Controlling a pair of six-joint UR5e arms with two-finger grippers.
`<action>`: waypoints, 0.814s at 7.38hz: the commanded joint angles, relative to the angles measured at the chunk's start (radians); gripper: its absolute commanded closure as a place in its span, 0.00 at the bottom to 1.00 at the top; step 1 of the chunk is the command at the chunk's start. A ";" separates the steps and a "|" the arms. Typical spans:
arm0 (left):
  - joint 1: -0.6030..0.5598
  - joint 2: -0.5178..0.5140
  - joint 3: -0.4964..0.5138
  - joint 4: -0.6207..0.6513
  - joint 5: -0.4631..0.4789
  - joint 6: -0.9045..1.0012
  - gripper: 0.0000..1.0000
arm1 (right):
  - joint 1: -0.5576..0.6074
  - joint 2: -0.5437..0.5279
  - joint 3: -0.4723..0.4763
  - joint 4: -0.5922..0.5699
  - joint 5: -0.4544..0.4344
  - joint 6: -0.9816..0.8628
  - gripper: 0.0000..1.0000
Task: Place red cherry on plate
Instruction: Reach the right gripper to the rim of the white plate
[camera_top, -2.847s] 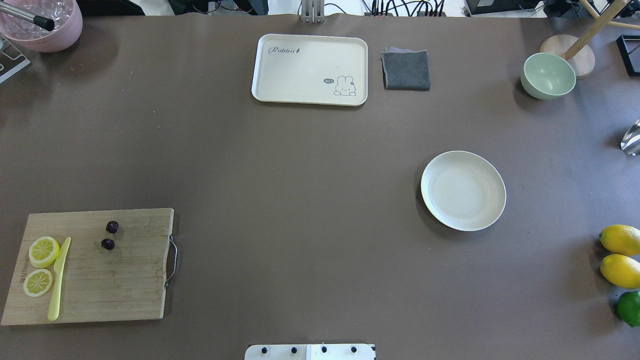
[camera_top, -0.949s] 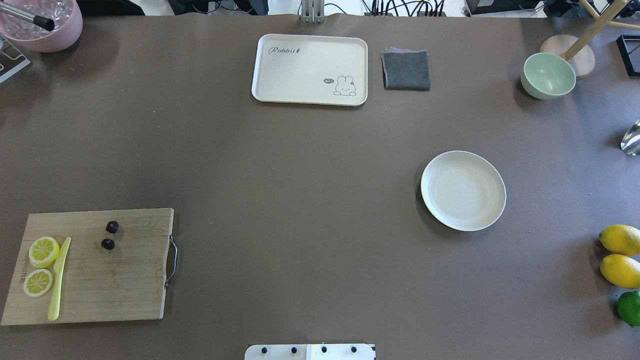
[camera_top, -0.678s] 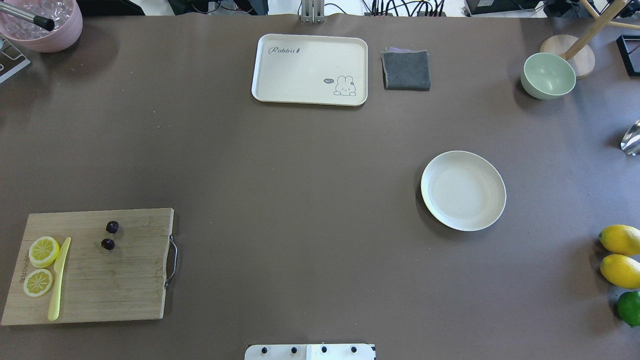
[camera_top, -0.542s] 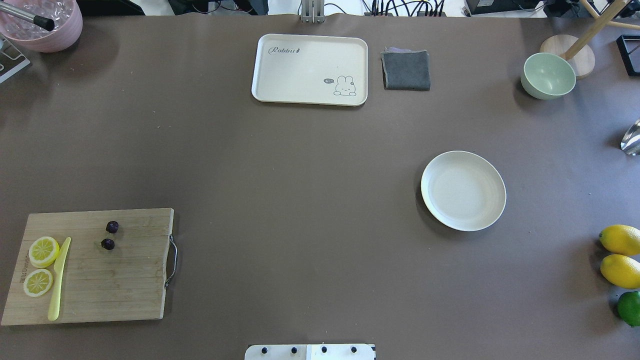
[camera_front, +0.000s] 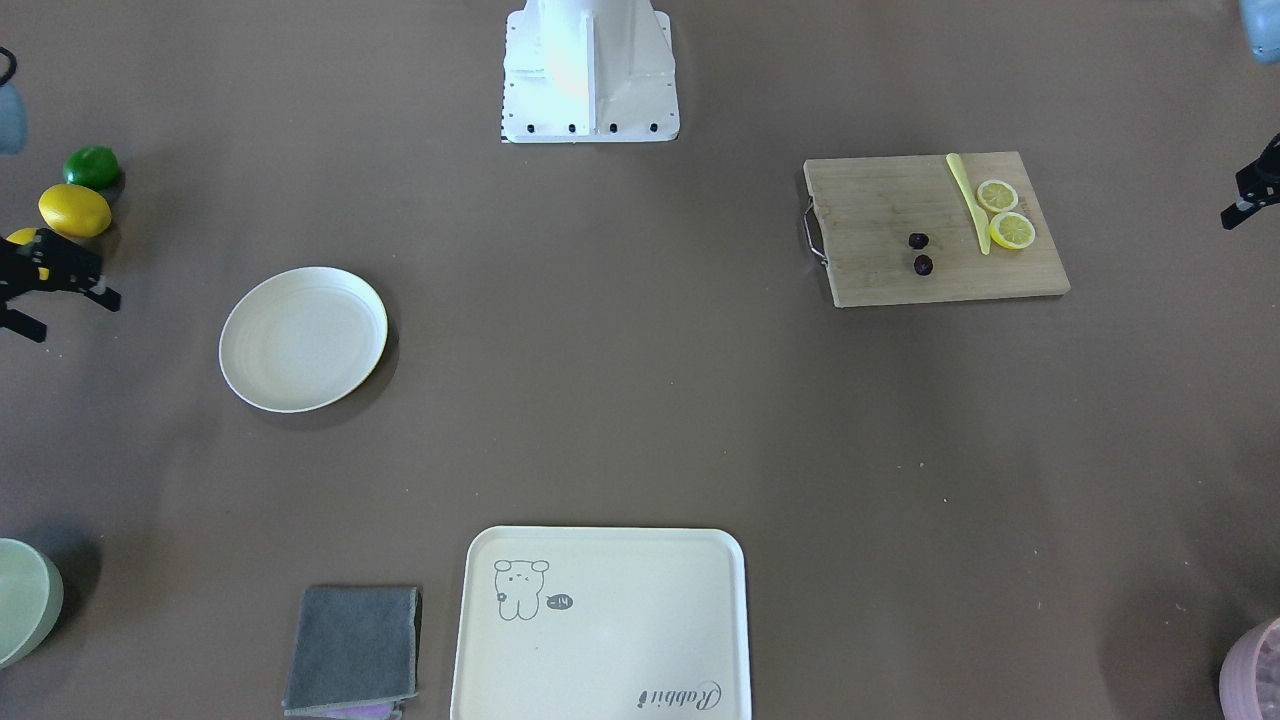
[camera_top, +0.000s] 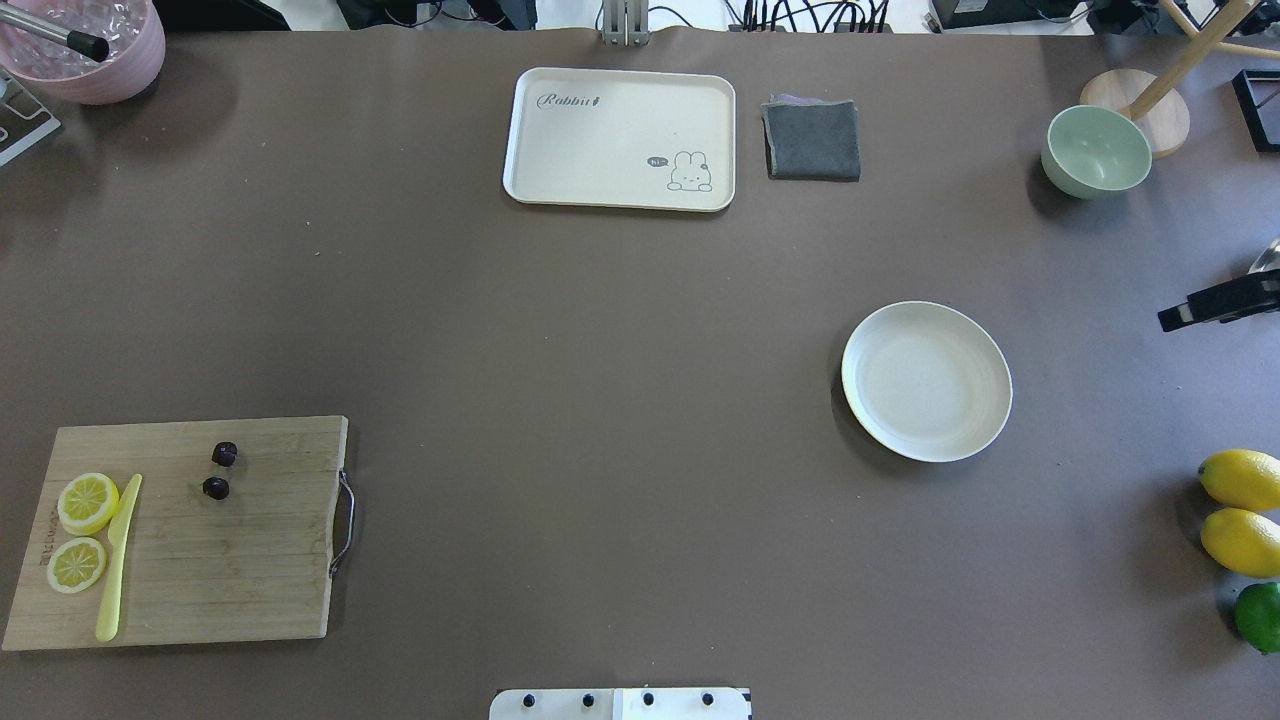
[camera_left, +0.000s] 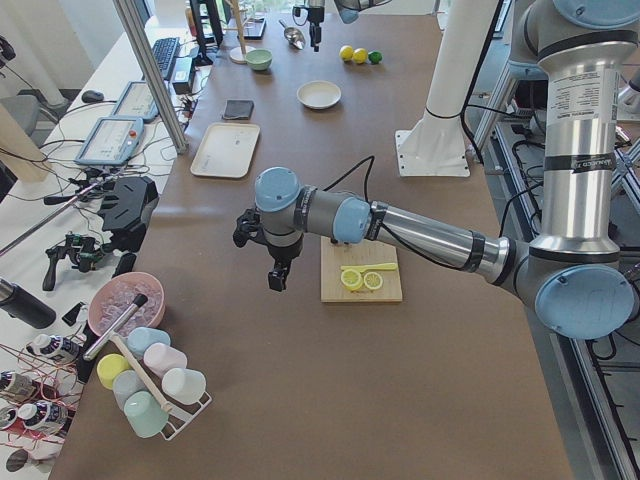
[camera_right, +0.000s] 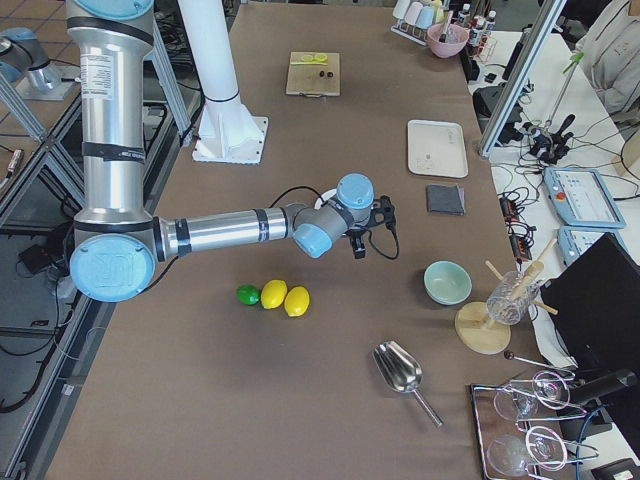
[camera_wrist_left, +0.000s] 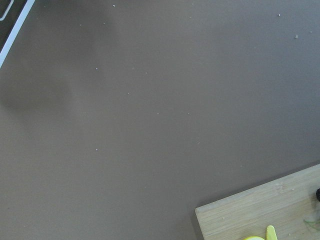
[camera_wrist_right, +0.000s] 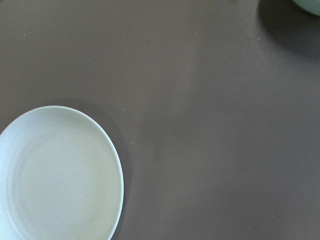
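Note:
The red cherry (camera_top: 215, 488), two tiny dark fruits on one stem, lies on the wooden cutting board (camera_top: 200, 570) at the near left; it also shows as the cherry (camera_front: 923, 265). Far to the right sits the cream plate (camera_top: 926, 381), with nothing on it, seen close as the plate (camera_wrist_right: 55, 175). My right gripper (camera_front: 75, 318) hovers open beyond the plate's outer side, one finger (camera_top: 1200, 308) entering at the table's right edge. My left gripper (camera_left: 257, 262) hangs open just off the board's outer edge; one of its fingers (camera_front: 1240, 208) shows at the frame edge.
Two lemon slices (camera_top: 88, 503) and a yellow knife (camera_top: 118, 555) share the board. A rabbit-print tray (camera_top: 620, 140), grey cloth (camera_top: 812, 140) and green bowl (camera_top: 1097, 150) line the far side. Lemons (camera_top: 1240, 480) and a lime (camera_top: 1258, 615) sit near right.
A finger of my right gripper has come into the overhead view at the right edge, where no arm showed before. Cherry, plate and the other objects have not moved.

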 joint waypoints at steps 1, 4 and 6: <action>0.001 -0.001 0.003 0.000 0.000 0.000 0.02 | -0.142 0.109 -0.071 0.002 -0.106 0.101 0.01; 0.001 -0.002 0.006 0.000 0.000 0.002 0.02 | -0.178 0.138 -0.132 0.004 -0.098 0.119 0.06; 0.002 -0.001 0.009 0.000 0.000 0.005 0.02 | -0.182 0.132 -0.145 0.004 -0.098 0.114 0.29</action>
